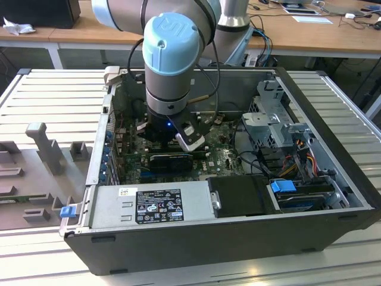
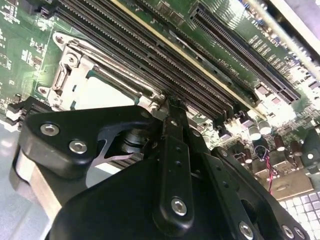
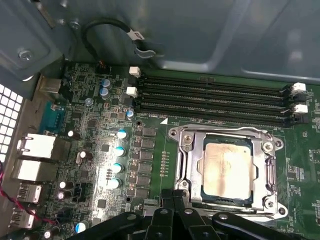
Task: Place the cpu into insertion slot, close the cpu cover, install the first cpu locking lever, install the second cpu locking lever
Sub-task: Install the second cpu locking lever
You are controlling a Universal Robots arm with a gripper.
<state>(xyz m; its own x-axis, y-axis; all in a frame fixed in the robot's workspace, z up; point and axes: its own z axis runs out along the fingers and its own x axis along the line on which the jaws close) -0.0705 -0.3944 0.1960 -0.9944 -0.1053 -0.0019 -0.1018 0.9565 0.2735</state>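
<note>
The chip (image 3: 227, 167) lies seated in the socket (image 3: 187, 167) under the lowered cover (image 3: 267, 172), so it looks held down. The gripper (image 3: 175, 197) hovers at the frame's edge; it is shut and empty.

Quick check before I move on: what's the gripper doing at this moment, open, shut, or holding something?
Gripper: fingers together, apparently shut and empty, at the edge of the cpu cover, which lies closed over the cpu.

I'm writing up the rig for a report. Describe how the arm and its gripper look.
In the exterior view the arm is made of round silver-grey tubes with a light blue cap on the joint, and a black cable runs along it. Below that joint sits a black wrist section with a small blue light. The gripper in both wrist views is matt black, built from flat linked bars fixed with silver screws.
</note>
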